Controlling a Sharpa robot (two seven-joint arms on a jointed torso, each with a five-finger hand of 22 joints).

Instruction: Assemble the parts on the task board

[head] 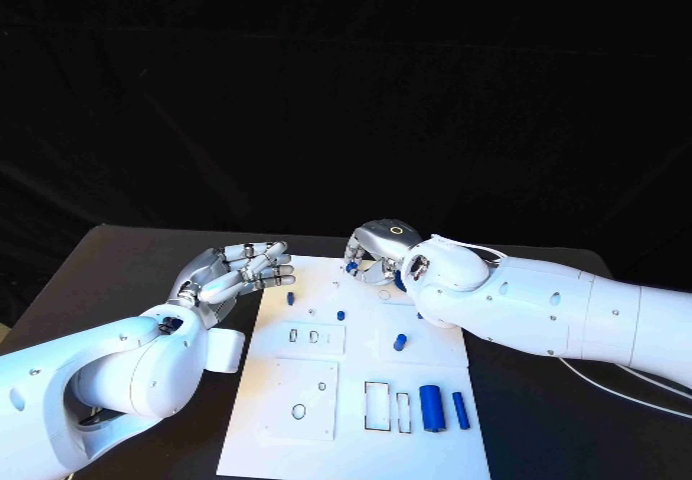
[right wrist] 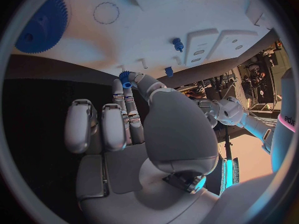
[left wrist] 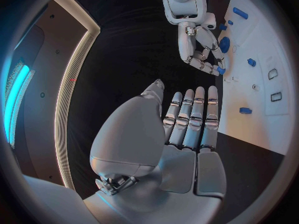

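While the right hand hovers over the far edge of the task board, its fingertips pinch a small blue part just above the white surface. The board lies directly beneath that hand, so I judge any seating move goes downward. The left hand hovers beside the board's left far corner, fingers loosely spread, holding nothing. A blue cylinder lies near the board's front, well apart.
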